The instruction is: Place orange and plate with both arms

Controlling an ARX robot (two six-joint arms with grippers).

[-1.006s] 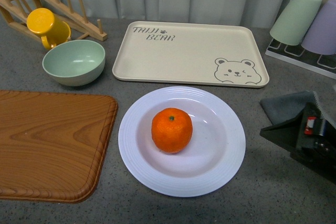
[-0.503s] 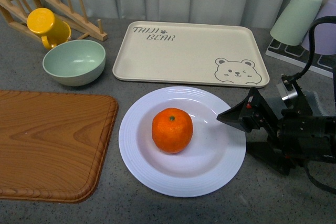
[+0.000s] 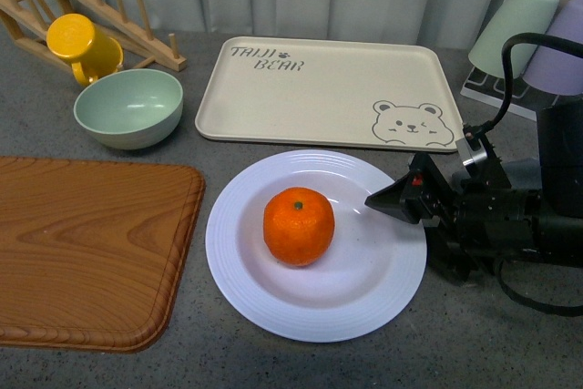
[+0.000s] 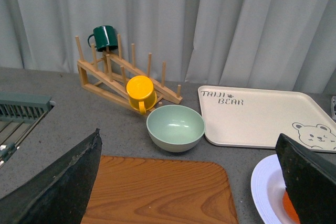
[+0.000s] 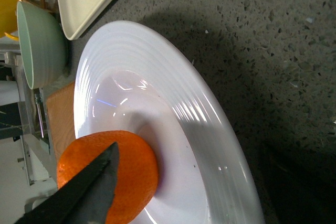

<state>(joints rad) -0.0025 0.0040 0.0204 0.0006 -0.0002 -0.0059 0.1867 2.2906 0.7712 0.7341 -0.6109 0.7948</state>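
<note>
The orange rests in the middle of the white ribbed plate on the grey counter. My right gripper lies low at the plate's right rim, open, with its upper finger reaching over the rim. In the right wrist view one dark finger overlaps the orange, and the plate runs across between the jaws. My left gripper is open above the wooden board, holding nothing. The left wrist view shows the plate's edge and a sliver of orange beside its right finger.
A beige bear tray lies behind the plate. A pale green bowl, a yellow mug and a wooden rack stand at the back left. A wooden board fills the left. Upturned cups and a grey cloth are on the right.
My right arm has come in from the right edge and moved left to the plate's right rim. The orange and plate have stayed put.
</note>
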